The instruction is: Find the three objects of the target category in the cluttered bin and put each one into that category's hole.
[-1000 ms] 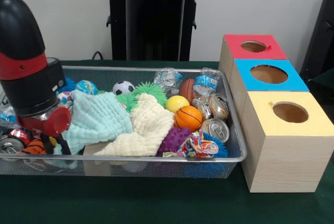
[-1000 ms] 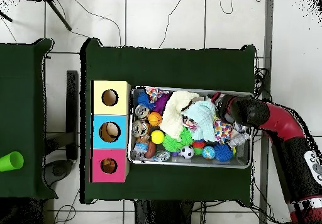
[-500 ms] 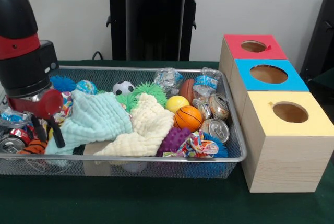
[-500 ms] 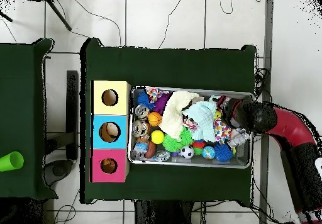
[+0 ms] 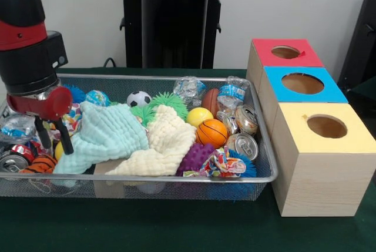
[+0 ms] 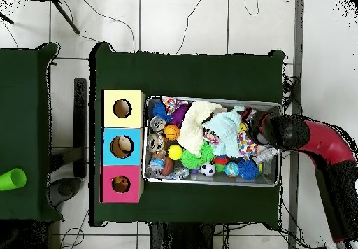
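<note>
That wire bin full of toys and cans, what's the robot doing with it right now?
The gripper hangs open and empty over one end of the wire bin, beside the mint cloth. Balls, cans and cloths are piled in the bin. The red box, blue box and yellow box stand in a row beside it.

A red and black arm's gripper [image 5: 53, 137] hangs over the left end of a wire bin [image 5: 176, 178], its two dark fingers [image 5: 64, 138] apart and empty beside a pale green cloth [image 5: 108, 134]. A cream cloth [image 5: 167, 140], balls and crushed cans fill the bin. Right of it stand red [image 5: 286, 53], blue [image 5: 302, 84] and yellow [image 5: 326, 127] topped boxes, each with a round hole.
</note>
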Controlling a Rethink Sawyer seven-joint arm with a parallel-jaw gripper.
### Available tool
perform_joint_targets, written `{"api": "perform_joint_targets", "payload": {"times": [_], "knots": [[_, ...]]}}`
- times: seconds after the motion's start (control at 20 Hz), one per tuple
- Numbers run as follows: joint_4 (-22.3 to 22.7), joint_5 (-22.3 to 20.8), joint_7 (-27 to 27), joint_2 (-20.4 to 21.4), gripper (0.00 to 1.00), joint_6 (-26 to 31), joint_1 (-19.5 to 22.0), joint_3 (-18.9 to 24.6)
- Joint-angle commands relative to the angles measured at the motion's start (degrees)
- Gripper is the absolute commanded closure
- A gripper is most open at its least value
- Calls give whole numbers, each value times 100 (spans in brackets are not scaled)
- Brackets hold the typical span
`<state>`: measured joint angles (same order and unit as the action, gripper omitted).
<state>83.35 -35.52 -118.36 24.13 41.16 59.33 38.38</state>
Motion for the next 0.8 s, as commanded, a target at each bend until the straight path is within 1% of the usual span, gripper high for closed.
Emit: {"api": "perform_joint_targets", "payload": {"times": [0.05,0.25,0.35,0.5,0.8], "knots": [[171,-369,953,-190,0,-331,-45,-110],[68,-577,1241,-342,0,-466,42,-94],[106,-670,1339,-275,0,-493,69,-79],[56,-757,1525,-366,0,-513,179,-25],[52,-891,1658,-450,0,-522,322,52]]}}
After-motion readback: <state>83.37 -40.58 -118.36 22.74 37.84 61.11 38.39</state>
